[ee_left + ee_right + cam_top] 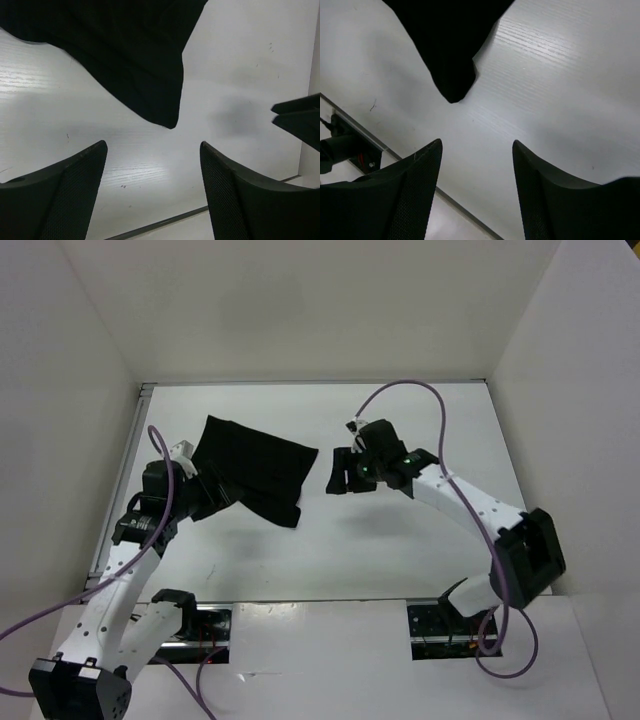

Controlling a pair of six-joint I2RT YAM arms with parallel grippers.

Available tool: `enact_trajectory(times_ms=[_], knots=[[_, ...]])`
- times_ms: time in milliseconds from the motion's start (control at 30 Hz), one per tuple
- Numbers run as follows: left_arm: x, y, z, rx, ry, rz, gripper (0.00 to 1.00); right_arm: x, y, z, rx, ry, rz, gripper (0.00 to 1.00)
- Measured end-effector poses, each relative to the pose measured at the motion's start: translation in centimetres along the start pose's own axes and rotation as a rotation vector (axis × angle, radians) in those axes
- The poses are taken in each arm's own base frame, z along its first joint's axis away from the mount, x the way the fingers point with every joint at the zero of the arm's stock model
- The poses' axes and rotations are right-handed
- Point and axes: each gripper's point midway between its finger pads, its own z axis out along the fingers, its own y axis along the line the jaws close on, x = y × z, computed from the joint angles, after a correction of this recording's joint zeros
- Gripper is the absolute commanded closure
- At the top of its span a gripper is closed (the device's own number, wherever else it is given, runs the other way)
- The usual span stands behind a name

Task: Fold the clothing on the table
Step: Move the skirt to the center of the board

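The clothing (pixel 255 468), a plain black piece, lies spread on the left half of the white table (pixel 400 540). My left gripper (pixel 214 496) hovers at its near left edge, open. In the left wrist view that gripper (pixel 152 145) has only bare table between its fingers, and a corner of the clothing (pixel 150 75) points toward it. My right gripper (pixel 340 472) hangs just right of the clothing, open. The right wrist view shows this gripper (pixel 476 142) holding nothing, with the clothing (pixel 450 45) ahead and apart from it.
White panels wall the table at the left, back and right. The thin metal edge strip (pixel 375 137) runs along the near side, with the arm mounts (pixel 205 625) in front of it. Tips of the right gripper's fingers (pixel 300 120) show at the right of the left wrist view.
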Motion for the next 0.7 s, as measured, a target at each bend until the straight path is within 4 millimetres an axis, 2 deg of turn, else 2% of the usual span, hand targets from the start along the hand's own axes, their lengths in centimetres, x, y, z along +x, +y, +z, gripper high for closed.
enact_trajectory(times_ms=[167, 533, 700], knots=[[0.0, -0.2, 0.1, 0.0, 0.007, 0.03, 0.18, 0.2, -1.1, 5.1, 0.026, 0.085, -0.004, 0.41], [0.5, -0.5, 0.2, 0.01, 0.022, 0.063, 0.18, -6.1, -0.7, 15.6, 0.005, 0.055, -0.052, 0.45], [0.8, -0.8, 0.2, 0.02, 0.03, 0.073, 0.17, -7.4, -1.0, 18.0, 0.012, 0.046, -0.07, 0.46]])
